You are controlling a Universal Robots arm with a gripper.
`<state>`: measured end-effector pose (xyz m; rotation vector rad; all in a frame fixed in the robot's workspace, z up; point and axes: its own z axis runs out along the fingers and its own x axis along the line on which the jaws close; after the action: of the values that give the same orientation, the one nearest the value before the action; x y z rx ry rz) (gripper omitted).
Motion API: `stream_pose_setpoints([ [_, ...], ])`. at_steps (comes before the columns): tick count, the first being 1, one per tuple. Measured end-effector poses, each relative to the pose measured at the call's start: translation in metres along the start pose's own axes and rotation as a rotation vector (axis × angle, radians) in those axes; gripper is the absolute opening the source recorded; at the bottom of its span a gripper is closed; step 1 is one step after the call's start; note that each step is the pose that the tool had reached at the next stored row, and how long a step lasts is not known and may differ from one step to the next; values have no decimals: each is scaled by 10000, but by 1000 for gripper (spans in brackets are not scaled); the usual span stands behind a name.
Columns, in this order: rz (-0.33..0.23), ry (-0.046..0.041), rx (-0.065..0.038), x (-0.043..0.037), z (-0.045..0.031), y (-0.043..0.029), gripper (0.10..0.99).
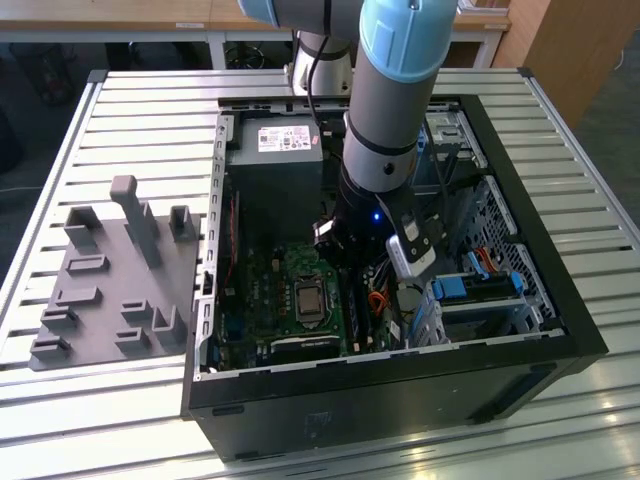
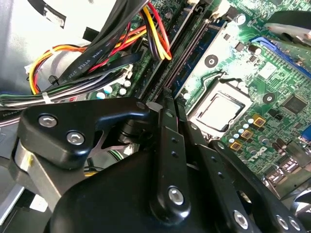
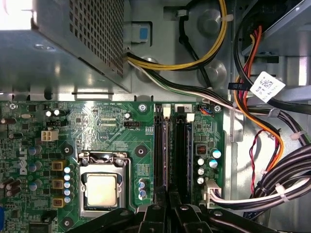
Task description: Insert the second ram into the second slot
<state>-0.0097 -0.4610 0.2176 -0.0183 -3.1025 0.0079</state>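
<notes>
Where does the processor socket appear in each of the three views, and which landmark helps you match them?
Exterior view: the processor socket sits to the exterior view's left of the arm.
Second wrist view: the socket lies beside the memory slots.
First wrist view: the socket lies beside those slots.
Shared landmark: the memory slots.

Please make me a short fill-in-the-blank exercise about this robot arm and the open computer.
1. The arm reaches down into the open computer ____.
2. In the first wrist view, the hand sits over two long black memory ____ beside the processor socket.
3. The grey holder lies on the table, at the exterior view's ____ of the case.
Missing words: case; slots; left.
</notes>
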Motion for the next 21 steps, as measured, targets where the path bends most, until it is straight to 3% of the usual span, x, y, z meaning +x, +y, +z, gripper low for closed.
stream_pose_setpoints([
  [21, 73, 4, -2, -10, 8, -3, 137],
])
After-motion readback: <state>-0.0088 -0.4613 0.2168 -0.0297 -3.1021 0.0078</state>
